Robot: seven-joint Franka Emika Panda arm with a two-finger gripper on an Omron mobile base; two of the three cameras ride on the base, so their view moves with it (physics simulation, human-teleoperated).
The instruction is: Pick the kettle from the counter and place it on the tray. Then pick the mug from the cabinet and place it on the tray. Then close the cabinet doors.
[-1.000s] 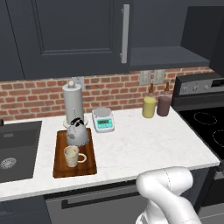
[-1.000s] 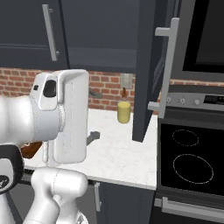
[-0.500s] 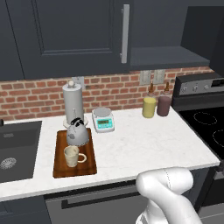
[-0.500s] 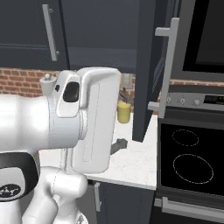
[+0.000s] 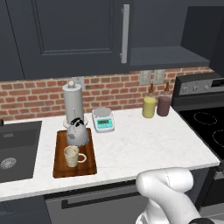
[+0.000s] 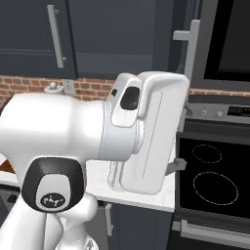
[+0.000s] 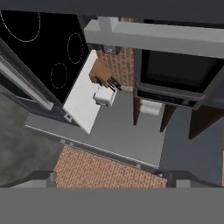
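White counter [image 5: 144,144] under tray [image 5: 59,166]

a kitchen: stove [image 5: 205,127], sink [image 5: 15,151], brick backsplash [image 5: 109,89].

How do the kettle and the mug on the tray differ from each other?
The kettle is grey metal and dome-shaped; the mug is cream ceramic and open-topped. The kettle is the larger of the two. Its black handle arches over the top, while the mug's loop handle sticks out sideways. The kettle sits at the tray's far end, the mug nearer. Both stand upright on it.
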